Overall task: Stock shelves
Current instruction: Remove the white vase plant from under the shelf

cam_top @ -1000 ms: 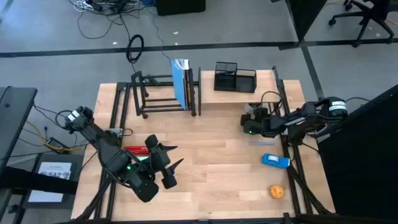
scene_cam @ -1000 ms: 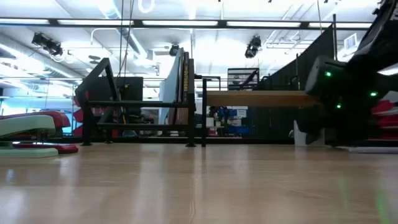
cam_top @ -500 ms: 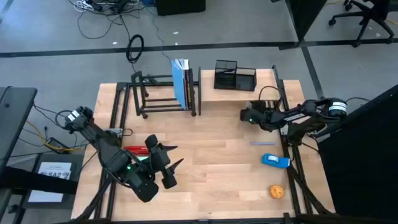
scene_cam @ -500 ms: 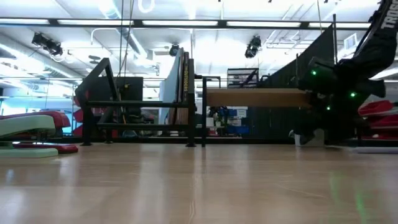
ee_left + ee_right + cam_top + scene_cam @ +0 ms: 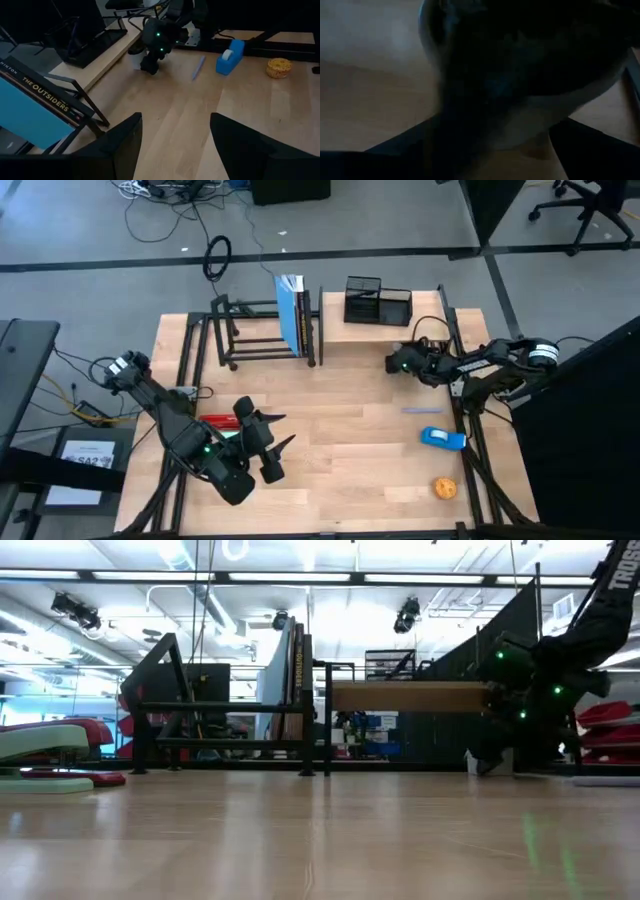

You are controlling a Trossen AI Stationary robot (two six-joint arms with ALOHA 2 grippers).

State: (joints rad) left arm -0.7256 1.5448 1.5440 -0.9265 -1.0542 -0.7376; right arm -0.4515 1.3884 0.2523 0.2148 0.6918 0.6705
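Change since a second ago: right gripper [image 5: 395, 363] has moved off the open surface toward the front edge of the wood-board shelf [image 5: 365, 333]; left arm unchanged; loose items unchanged

Right gripper: low over the surface [image 5: 340, 430], just in front of the shelf's board; grip state cannot be told; right wrist view is dark, showing only a pale rounded shape close up

Small white object [image 5: 134, 58]: just beside the right gripper [image 5: 150, 65], on the shelf side; held or only touching, cannot tell

Left gripper [image 5: 275, 435]: released, fingers [image 5: 117, 147] spread wide; near the front-left of the surface, pointing toward the right gripper, well apart from it

Wood-board shelf: directly beyond the right gripper; black mesh organizer [image 5: 378, 302] on top of its board, farther back

Black tube rack [image 5: 250, 343]: well to the side of the right gripper, toward the left arm, flush beside the wood shelf; ahead of the left gripper

Books [image 5: 292, 315]: upright at the rack end nearest the wood shelf; one spine reads THE OUTSIDERS [image 5: 50, 98]

Pen [image 5: 418, 410]: flat on the surface, near the right gripper, on its front side

Blue tape dispenser [image 5: 442, 439]: beyond the pen from the right gripper

Orange round item [image 5: 445, 487]: farther still, near the front edge

Red stapler [image 5: 218, 422]: just beside the left arm, behind the left gripper
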